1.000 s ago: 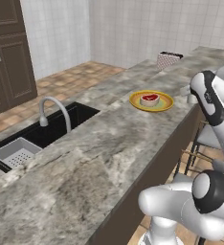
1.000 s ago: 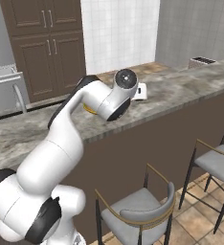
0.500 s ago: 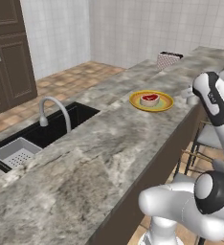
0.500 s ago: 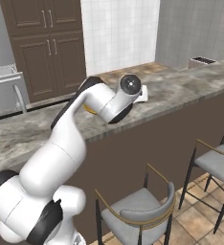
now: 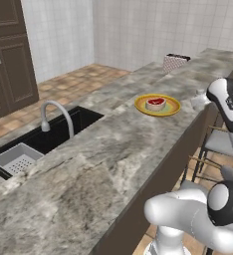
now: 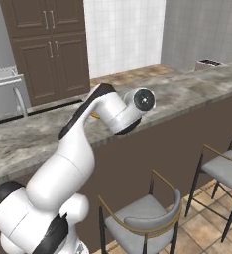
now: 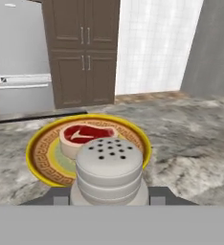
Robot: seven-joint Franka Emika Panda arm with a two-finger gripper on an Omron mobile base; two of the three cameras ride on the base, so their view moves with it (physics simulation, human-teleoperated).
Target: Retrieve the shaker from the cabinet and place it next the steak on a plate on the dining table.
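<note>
The shaker, a pale grey cylinder with a holed cap, sits between the fingers of my gripper, which is shut on it. Just beyond it lies the yellow plate with the red steak, on the marbled dining table. In the left base view my hand with the shaker hovers at the table's near edge, right of the plate and steak. In the right base view my wrist hides the gripper, and a sliver of the plate shows. The cabinet is out of view.
A sink with a curved faucet and a white strainer basket lies left of the plate. A toaster stands at the table's far end. Stools line the near side. Tall dark cupboard doors stand beyond.
My hand with the shaker has moved a little to the right and lower along the table's edge. The plate, the steak and the base have stayed put.
</note>
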